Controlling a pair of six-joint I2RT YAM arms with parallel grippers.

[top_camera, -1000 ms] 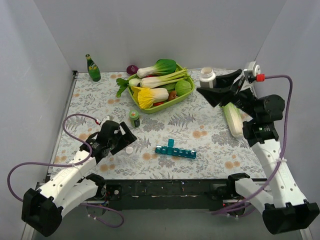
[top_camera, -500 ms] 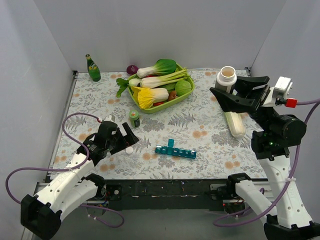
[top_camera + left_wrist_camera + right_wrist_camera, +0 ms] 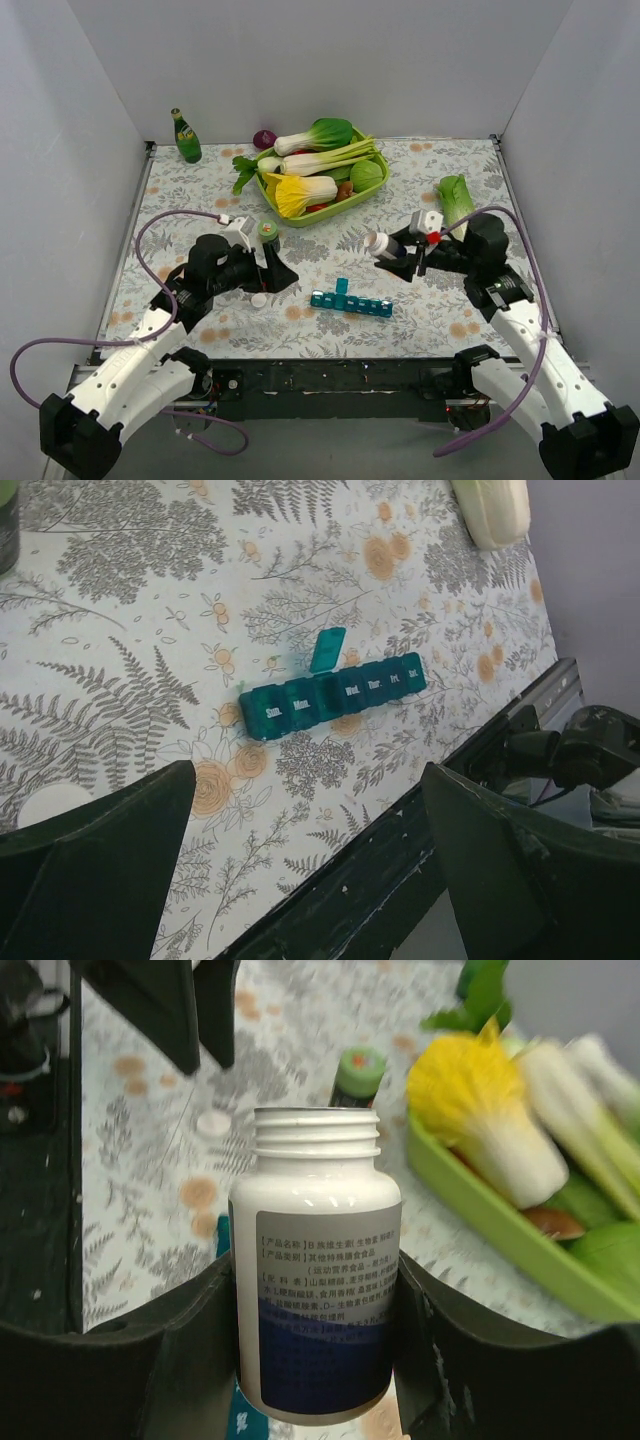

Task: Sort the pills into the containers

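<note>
The teal pill organiser (image 3: pixel 351 302) lies on the floral cloth near the front edge, one lid (image 3: pixel 341 286) standing open. It also shows in the left wrist view (image 3: pixel 330 695). My right gripper (image 3: pixel 398 250) is shut on an uncapped white pill bottle (image 3: pixel 383 245), tipped with its mouth to the left, above and right of the organiser. In the right wrist view the bottle (image 3: pixel 315 1290) sits between the fingers (image 3: pixel 190 1350). My left gripper (image 3: pixel 275 275) is open and empty, left of the organiser; its fingers (image 3: pixel 95 860) frame the front edge. No loose pills show.
The bottle's white cap (image 3: pixel 259 299) lies by the left gripper. A small green-capped jar (image 3: pixel 268 232) stands behind it. The lime-green vegetable basket (image 3: pixel 330 205) sits at the back centre, a green bottle (image 3: pixel 185 138) back left, a napa cabbage (image 3: pixel 455 200) at right.
My right arm has swung down from high at the back right and now holds the bottle well above the table and tipped near the organiser. My left gripper has edged right toward the organiser.
</note>
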